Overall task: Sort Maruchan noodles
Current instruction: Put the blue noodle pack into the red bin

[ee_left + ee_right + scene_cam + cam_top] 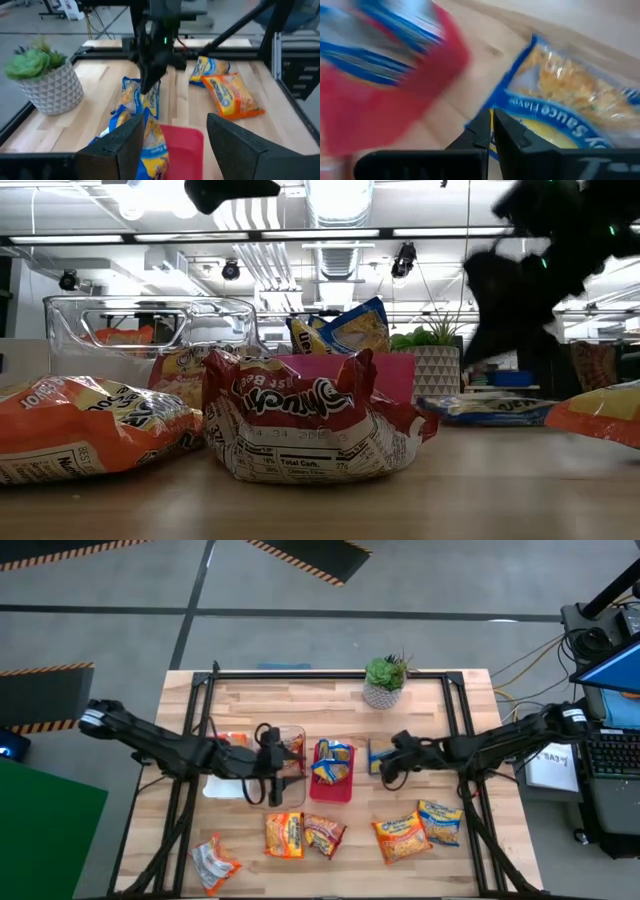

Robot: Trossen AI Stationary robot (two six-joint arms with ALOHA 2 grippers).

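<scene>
I see the right gripper (pixel 491 131) shut and empty above the blue packet (pixel 570 100) (light, crinkly, slippery); left gripper (pixel 170 145) open, empty.

Crumpled red-and-orange plastic noodle packet (pixel 305 418), low view, front centre on the bench: brand lettering upside down, partly legible as "…ruch…" with "Beef" beside it; white nutrition panel below reads "Total Carb." plus small numerals too fine to read.

Orange-and-yellow plastic noodle packet (pixel 85 426), low view: inverted lettering, only fragments legible.

Blue-edged yellow plastic noodle packet (pixel 570 105), right wrist view, lying just ahead of the right arm's closed fingers (pixel 492 131): white lettering "Sauce Flavor" on its blue band.

Remaining packets: print illegible.
</scene>
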